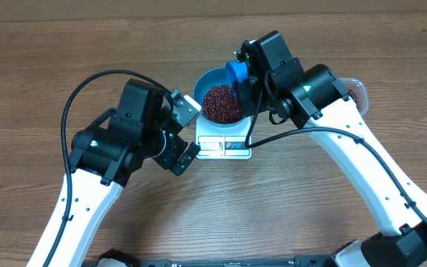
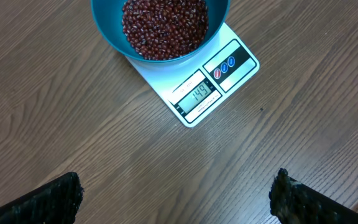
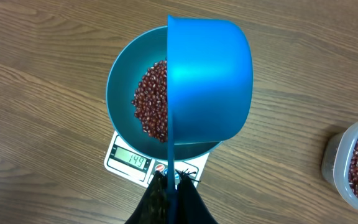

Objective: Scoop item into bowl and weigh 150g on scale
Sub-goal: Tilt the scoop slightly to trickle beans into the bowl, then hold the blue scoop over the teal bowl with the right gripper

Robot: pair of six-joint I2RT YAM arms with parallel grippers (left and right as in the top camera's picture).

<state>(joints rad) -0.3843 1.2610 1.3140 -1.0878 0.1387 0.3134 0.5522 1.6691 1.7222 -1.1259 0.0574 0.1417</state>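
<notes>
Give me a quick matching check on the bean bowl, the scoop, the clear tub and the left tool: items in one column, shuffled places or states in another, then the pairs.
1 blue bowl
2 blue scoop
3 clear tub
4 left tool

A open, holding nothing
B on the white scale, beans inside
C off to the side on the table, beans inside
D gripped in the right tool, over the bowl

Pairs: 1-B, 2-D, 3-C, 4-A
</notes>
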